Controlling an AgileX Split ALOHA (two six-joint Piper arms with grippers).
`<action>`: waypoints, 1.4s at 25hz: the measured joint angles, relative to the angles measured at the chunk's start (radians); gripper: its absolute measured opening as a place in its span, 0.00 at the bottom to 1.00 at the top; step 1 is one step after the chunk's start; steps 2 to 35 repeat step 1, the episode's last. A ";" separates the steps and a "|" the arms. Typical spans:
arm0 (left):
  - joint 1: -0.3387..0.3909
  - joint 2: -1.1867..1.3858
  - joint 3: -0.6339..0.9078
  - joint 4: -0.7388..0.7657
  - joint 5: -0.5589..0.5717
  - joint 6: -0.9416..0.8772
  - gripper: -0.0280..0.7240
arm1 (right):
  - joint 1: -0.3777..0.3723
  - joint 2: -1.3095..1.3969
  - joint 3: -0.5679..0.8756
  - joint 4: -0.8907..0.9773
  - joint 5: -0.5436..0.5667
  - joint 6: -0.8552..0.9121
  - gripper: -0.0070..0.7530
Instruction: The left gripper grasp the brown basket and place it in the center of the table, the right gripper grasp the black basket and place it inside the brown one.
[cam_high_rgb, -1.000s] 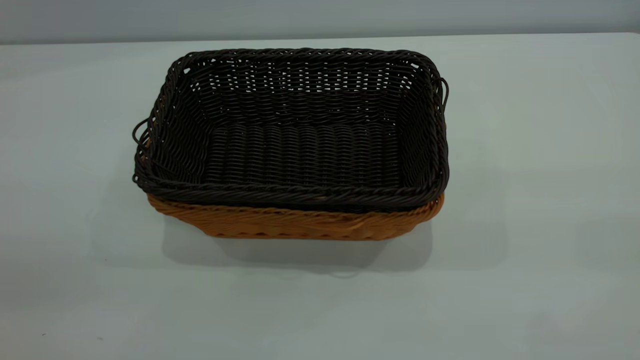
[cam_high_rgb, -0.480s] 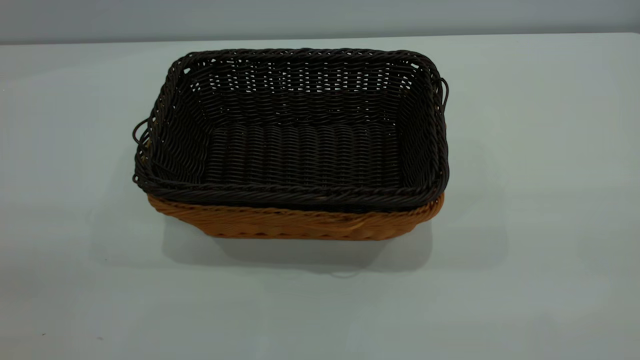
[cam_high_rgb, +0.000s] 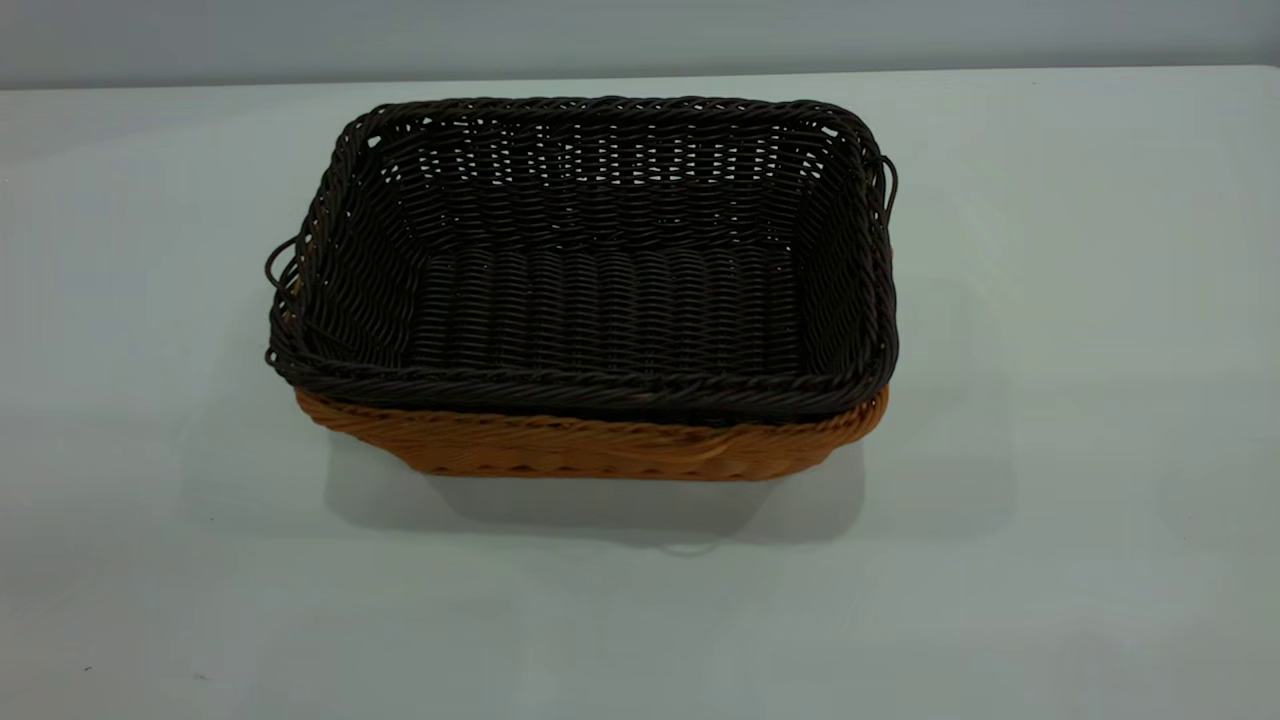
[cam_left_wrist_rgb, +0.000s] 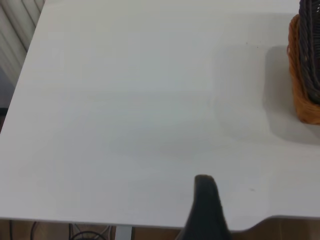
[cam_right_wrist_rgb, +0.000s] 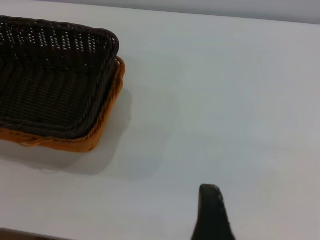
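Note:
The black basket sits nested inside the brown basket near the middle of the white table. Only the brown basket's front wall and rim show below the black rim. Neither gripper appears in the exterior view. In the left wrist view, a dark part of the left gripper hangs over bare table near its edge, far from the brown basket. In the right wrist view, a dark part of the right gripper is over bare table, apart from the black basket and the brown basket.
The table's edge runs close to the left gripper, with floor and cables below it. A grey wall stands behind the table. Bare tabletop lies on all sides of the nested baskets.

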 joint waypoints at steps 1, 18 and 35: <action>0.000 0.000 0.000 0.000 0.000 0.000 0.71 | 0.000 0.000 0.000 0.000 0.000 0.000 0.56; 0.000 0.000 0.000 0.000 0.000 0.000 0.71 | 0.000 0.000 0.000 0.000 0.000 0.000 0.56; 0.000 0.000 0.000 0.000 0.000 0.000 0.71 | 0.000 0.000 0.000 0.000 0.000 0.000 0.56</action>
